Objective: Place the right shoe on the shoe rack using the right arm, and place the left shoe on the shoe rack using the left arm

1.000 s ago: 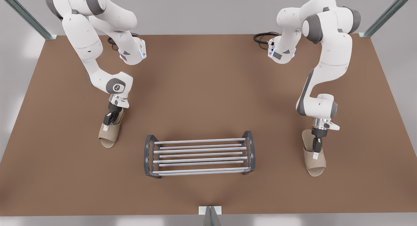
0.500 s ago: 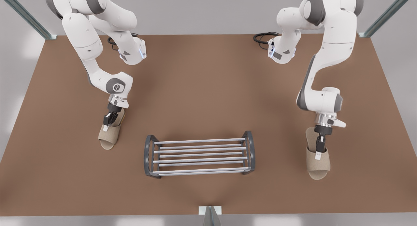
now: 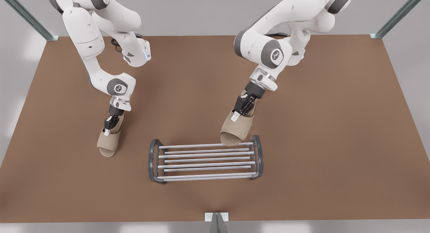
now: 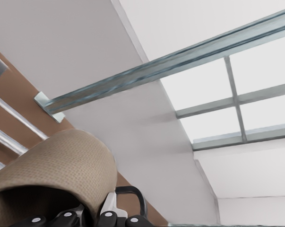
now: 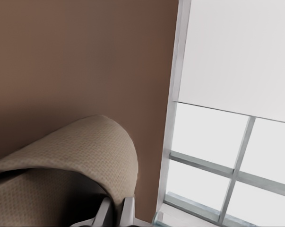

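clamping left shoe (image 3: 237,129) by shoe rack (image 3: 205,160), left gripper (image 3: 239,113); right gripper (image 3: 108,127) clamps right shoe (image 3: 108,144).

Open table (image 3: 201,92) around shoe rack (image 3: 205,160)

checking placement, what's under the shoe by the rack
The left shoe, in the left gripper, has its toe over the shoe rack, covering part of one bar; its heel is over the table. Contact unclear.
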Controlling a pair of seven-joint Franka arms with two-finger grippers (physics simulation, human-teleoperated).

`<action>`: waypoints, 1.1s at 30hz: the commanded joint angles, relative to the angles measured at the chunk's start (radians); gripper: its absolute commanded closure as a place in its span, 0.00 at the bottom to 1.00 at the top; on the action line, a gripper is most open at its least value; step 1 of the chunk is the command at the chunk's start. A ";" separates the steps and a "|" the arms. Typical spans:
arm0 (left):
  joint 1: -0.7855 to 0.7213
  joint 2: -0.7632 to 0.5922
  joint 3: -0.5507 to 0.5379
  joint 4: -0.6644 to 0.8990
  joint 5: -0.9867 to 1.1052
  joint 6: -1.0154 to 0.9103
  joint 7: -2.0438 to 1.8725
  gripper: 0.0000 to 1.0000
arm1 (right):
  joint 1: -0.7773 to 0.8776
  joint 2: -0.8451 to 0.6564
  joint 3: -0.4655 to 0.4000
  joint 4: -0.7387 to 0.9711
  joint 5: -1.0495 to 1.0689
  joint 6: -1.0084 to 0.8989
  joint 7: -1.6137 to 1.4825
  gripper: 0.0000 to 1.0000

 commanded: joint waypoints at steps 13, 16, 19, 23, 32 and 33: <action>-0.046 0.452 0.064 0.400 0.112 0.059 -0.246 0.74 | -0.002 -0.206 0.003 0.161 0.014 0.296 -0.135 0.79; -0.046 0.463 0.073 0.398 0.115 0.054 -0.244 0.53 | 0.000 -0.226 0.011 0.241 0.099 0.417 -0.135 0.79; -0.046 0.464 0.088 0.395 0.153 0.054 -0.244 0.00 | 0.000 -0.269 0.020 0.326 0.161 0.581 -0.136 0.79; -0.046 0.479 0.099 0.400 0.163 0.054 -0.243 0.00 | 0.003 -0.295 0.114 0.405 0.402 0.681 -0.136 0.79; -0.046 0.383 0.099 0.266 0.216 0.108 -0.229 0.00 | 0.287 -0.108 0.149 0.695 0.514 0.664 -0.133 0.79; -0.043 0.341 0.108 0.202 0.215 0.106 -0.181 0.00 | 0.327 -0.061 0.144 0.745 0.526 0.662 -0.133 0.79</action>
